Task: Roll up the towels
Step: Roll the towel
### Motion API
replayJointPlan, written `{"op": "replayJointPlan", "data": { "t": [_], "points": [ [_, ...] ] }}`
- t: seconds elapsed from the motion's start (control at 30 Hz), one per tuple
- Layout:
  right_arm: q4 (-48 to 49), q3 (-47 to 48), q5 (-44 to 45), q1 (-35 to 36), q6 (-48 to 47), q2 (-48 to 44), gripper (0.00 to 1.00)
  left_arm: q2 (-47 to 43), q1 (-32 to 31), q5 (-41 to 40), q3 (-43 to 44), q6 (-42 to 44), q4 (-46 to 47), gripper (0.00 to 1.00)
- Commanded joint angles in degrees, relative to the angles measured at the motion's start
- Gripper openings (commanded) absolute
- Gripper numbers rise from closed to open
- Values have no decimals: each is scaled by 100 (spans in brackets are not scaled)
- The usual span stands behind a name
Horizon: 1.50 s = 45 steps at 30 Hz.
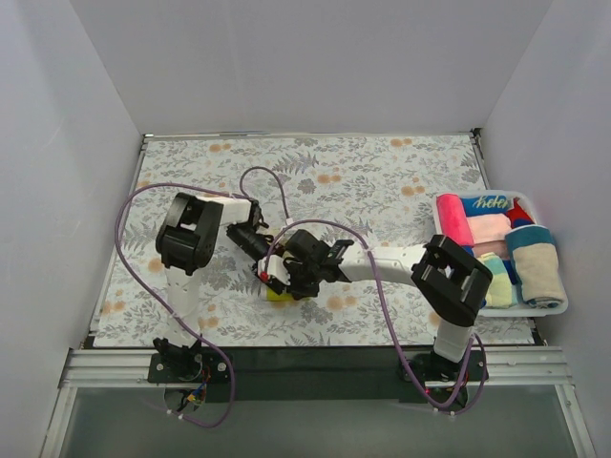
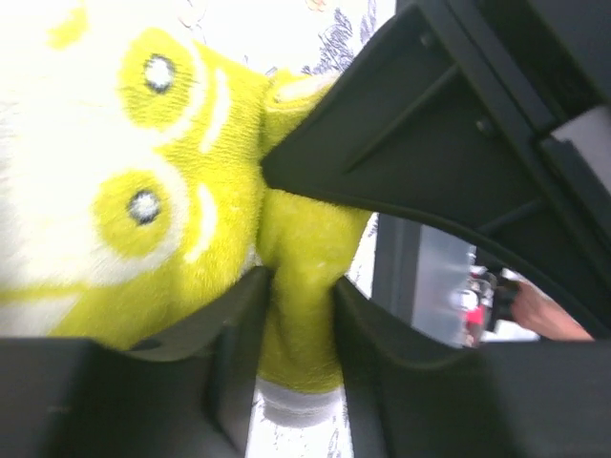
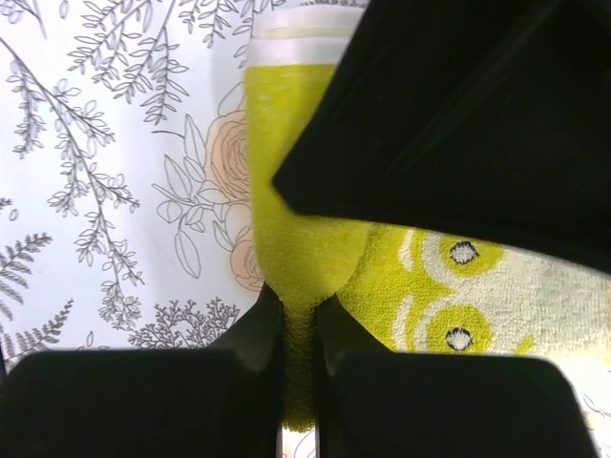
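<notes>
A yellow patterned towel [image 1: 279,295] lies on the floral covering at mid-table, mostly hidden under both grippers. My left gripper [image 1: 263,258] comes at it from the upper left and my right gripper [image 1: 286,277] from the right. In the left wrist view a fold of the yellow towel [image 2: 143,172] fills the gap of the left gripper [image 2: 300,296], both jaws opening around it. The right wrist view shows the right gripper [image 3: 299,329] pinched tight on a thin edge of the yellow towel [image 3: 296,191]. Rolled towels [image 1: 456,219] lie in the basket.
A white slotted basket [image 1: 554,307] at the right edge holds several rolled towels, among them pale pink [image 1: 489,229] and beige [image 1: 540,272]. Purple cables [image 1: 143,200] loop over the floral covering [image 1: 382,181]. White walls enclose the table on three sides.
</notes>
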Motion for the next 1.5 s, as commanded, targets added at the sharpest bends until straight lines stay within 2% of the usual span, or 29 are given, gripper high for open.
{"op": "replayJointPlan", "data": {
  "t": [0.0, 0.17, 0.27, 0.3, 0.4, 0.5, 0.57, 0.67, 0.87, 1.07, 1.2, 1.33, 1.47],
  "points": [
    [-390, -256, -584, -30, 12, 12, 1, -445, 338, -1111, -83, 101, 1368, 35],
    [-1216, -142, -1368, -346, 187, 152, 1, -1454, 945, -811, -144, 21, 1579, 43],
    [-1654, 112, -1921, -566, 337, 354, 1, -2167, 1262, -1004, -486, -5, 2086, 44],
    [-1761, 217, -2236, -628, 389, 511, 1, -2726, 1375, -1109, -818, -23, 2263, 45],
    [-2034, 569, -2799, -900, 609, 819, 1, -3633, 1455, -1548, -1302, 29, 2608, 47],
    [-2087, 719, -3221, -1058, 741, 1179, 1, -4276, 1438, -1541, -1637, 153, 2582, 48],
    [-2324, 964, -3442, -1216, 689, 1434, 1, -4979, 1386, -1549, -2057, 345, 2616, 53],
    [-2579, 1202, -3812, -1401, 540, 1952, 1, -5824, 886, -1960, -2735, 688, 2748, 56],
    [-2685, 1317, -4190, -1683, 417, 2340, 1, -6800, -1080, -2823, -3772, 654, 3695, 59],
    [-2694, 1413, -4208, -1753, 346, 2560, 1, -6450, -2190, -3412, -4020, 540, 4662, 58],
    [-2676, 1466, -4269, -1815, 311, 2683, 1, -5967, -2630, -3518, -3968, 470, 5050, 56],
    [-2667, 1466, -4269, -1867, 267, 2754, 1, -5406, -2912, -3711, -4011, 426, 5367, 54],
    [-2667, 1440, -4243, -1920, 249, 2693, 1, -4957, -3009, -3939, -4064, 268, 5534, 47]
  ]
}}
